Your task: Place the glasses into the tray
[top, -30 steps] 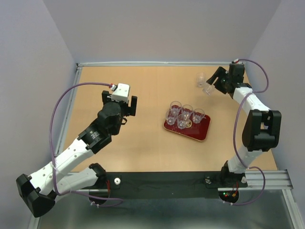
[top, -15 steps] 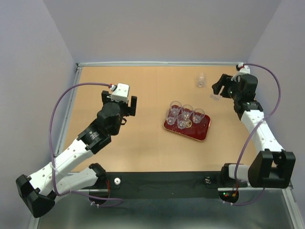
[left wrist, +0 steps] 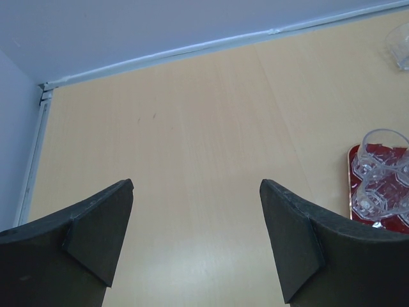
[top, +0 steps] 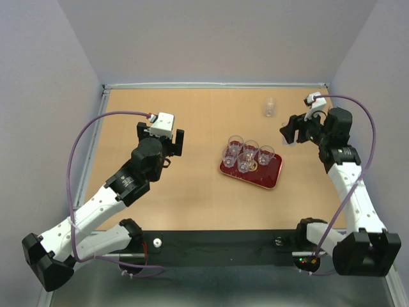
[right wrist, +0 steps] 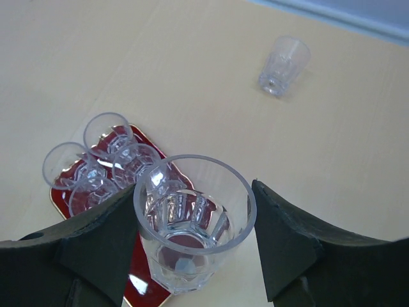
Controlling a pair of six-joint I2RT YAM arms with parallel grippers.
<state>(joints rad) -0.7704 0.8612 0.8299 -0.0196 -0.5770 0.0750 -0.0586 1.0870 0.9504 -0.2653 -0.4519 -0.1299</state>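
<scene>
Saw a dark red tray (top: 271, 176) on a pale tan, faintly grained table (top: 192, 121). Found clear, colourless, facet-based glasses (top: 245, 155) on the tray, a lone glass (top: 270, 107) beyond it, a held glass (right wrist: 192, 224) right of it. Noted a white-and-black left arm (top: 102, 204) and right arm (top: 351, 185), purple cables (top: 108, 115), charcoal fingers (left wrist: 96, 236), pale lilac walls (top: 211, 38).

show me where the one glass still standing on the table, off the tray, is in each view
top external: lone glass at upper centre-right, on the table beyond the tray.
left wrist: lone glass cut off at the top right corner, above the tray.
right wrist: lone glass at upper right, beyond the held glass.
shared landmark: the dark red tray.
</scene>
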